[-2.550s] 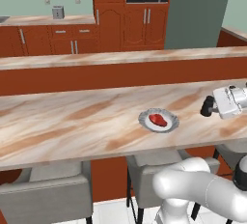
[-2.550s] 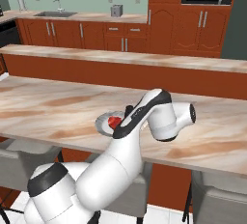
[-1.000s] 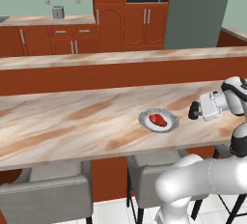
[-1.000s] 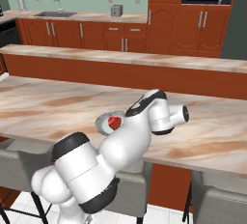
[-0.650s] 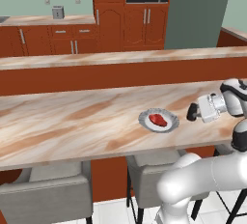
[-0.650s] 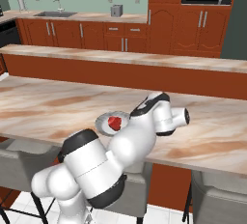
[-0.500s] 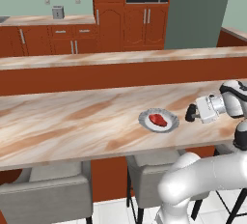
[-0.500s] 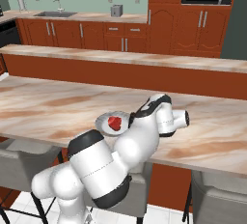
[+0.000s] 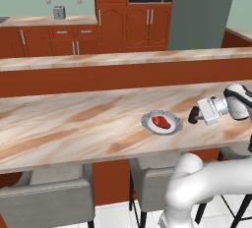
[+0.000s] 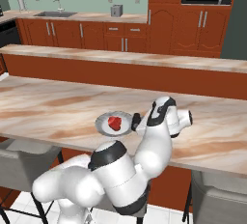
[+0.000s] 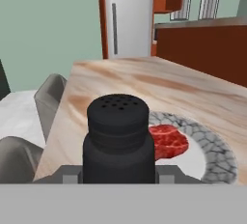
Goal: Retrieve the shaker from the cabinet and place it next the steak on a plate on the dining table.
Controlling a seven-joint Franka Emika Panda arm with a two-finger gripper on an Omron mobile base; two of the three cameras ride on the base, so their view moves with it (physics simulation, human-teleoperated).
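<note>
Closest to the hand camera, the black shaker [image 11: 119, 138] stands between the jaws with its perforated top pointing up, and the gripper [image 9: 196, 115] is clamped on it, carrying it roughly upright above the dining table [image 9: 74, 124]. Just beyond it lies the scalloped grey plate [image 11: 217, 150] with the red steak [image 11: 169, 141] on its middle; from the left base camera the shaker [image 9: 193, 116] hangs just beside the plate's [image 9: 147, 123] right rim, seemingly a little above the stone. The step in hand looks like the set-down. To do it well, the hand should probably keep the shaker upright, lower it straight onto bare marble close to the rim without riding up on the scalloped edge, and let go only once the base sits flat. Farther off, grey stools [image 9: 44, 197] line the near side, and wooden cabinets [image 9: 74, 40] back the room.
</note>
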